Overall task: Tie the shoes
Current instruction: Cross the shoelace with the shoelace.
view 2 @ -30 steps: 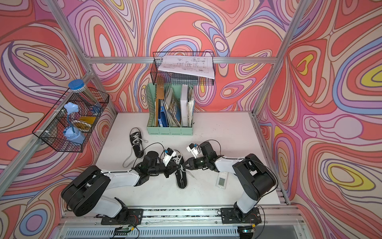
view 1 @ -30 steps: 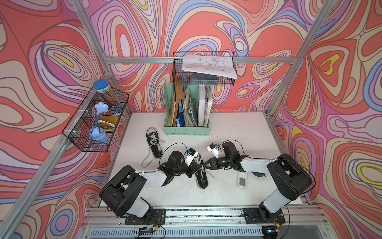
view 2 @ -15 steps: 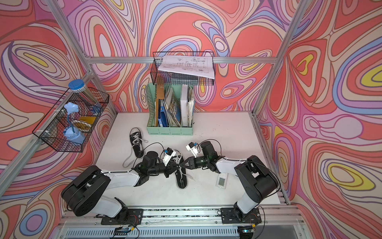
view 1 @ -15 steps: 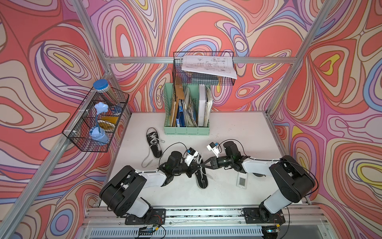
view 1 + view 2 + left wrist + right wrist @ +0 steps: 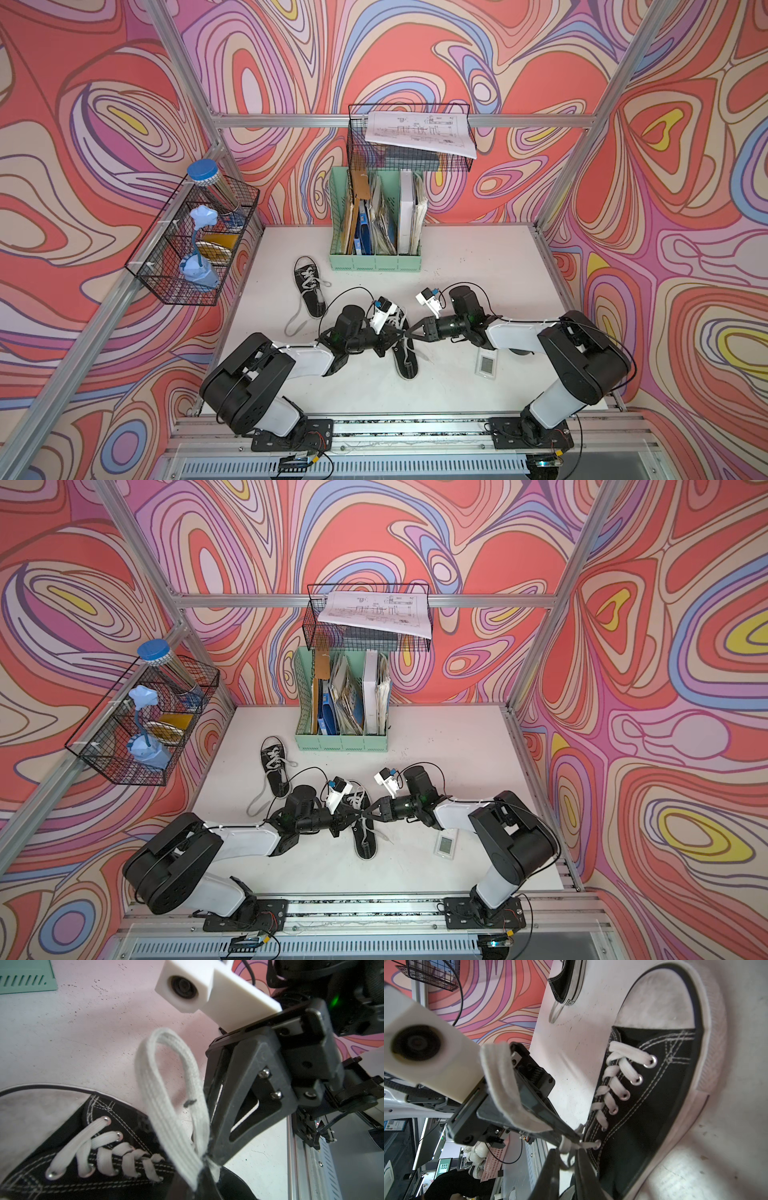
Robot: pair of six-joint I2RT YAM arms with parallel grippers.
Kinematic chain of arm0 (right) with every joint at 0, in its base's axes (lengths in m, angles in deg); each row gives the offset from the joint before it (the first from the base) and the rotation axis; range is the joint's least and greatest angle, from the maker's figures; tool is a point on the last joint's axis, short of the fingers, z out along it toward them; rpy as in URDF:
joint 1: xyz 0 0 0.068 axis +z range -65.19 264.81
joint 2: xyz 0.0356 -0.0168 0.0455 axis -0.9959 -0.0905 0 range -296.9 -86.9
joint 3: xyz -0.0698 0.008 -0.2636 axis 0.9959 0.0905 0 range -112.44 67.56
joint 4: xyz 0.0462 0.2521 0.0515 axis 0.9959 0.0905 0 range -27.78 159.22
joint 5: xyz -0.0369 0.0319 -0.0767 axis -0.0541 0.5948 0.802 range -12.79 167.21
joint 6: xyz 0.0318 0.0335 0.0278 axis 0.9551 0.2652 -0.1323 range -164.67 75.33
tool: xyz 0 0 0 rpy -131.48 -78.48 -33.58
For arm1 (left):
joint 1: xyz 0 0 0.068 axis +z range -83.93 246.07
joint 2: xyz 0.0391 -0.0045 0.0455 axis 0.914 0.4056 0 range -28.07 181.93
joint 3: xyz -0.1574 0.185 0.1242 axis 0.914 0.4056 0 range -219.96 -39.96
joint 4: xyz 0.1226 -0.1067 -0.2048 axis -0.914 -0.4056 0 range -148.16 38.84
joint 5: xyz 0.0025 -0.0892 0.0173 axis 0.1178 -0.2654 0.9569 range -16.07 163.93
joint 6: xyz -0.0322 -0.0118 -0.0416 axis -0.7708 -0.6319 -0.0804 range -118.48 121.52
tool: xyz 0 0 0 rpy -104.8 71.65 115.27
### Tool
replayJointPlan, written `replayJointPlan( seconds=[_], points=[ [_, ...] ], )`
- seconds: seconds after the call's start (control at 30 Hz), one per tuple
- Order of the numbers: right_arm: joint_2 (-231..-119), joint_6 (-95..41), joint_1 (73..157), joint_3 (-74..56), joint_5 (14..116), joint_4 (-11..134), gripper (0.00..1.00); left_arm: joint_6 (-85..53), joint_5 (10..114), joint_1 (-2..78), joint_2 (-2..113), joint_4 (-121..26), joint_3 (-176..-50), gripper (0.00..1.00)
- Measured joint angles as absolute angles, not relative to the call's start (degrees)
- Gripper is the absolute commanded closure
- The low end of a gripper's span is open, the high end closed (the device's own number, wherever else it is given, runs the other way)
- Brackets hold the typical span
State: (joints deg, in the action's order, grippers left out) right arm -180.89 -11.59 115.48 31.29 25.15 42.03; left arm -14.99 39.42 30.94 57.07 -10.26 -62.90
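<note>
you are working a light canvas sneaker, the near shoe, which rests on the white table midway between the arms; its mate, the far shoe, sits well apart toward the back left with laces trailing loose. the near one looks light enough to slide or lift if you pull hard, so draw along the table rather than upward. the lace is flat, soft woven stuff: it folds and droops, holds no shape, yet should grip well once pinched. the left gripper is closed tight on the base of a lace loop, which stands up from its tips. the right gripper meets it tip to tip, jaws narrow with a strand between them; whether that strand is truly pinched i cannot tell. take hold low, near the top eyelets, not at the floppy crown. the table is matte, scuffed and speckled, so expect some friction. room is tight: a green file rack stands behind, a small screened device lies near the right arm, and a wire basket hangs on the left wall.
</note>
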Motion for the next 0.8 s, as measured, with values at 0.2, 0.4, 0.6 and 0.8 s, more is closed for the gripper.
replayJointPlan(
  seconds=[0.2,0.4,0.6,0.8],
  points=[
    [-181.29,-9.88,115.48,32.25,24.85,39.02,0.84,-16.08,39.49,31.18,57.07,-9.12,-62.57,1.0],
    [-181.7,-7.89,115.46,32.36,24.43,36.55,0.87,-16.96,39.56,31.28,57.07,-7.39,-62.07,1.0],
    [-181.94,-7.59,115.33,32.42,24.06,36.22,0.81,-17.41,39.58,31.31,57.07,-6.43,-61.44,1.0],
    [-180.24,-9.2,113.58,32.45,25.63,39.59,0.75,-17.06,39.53,31.68,56.7,-6.15,-60.87,1.0]
  ],
)
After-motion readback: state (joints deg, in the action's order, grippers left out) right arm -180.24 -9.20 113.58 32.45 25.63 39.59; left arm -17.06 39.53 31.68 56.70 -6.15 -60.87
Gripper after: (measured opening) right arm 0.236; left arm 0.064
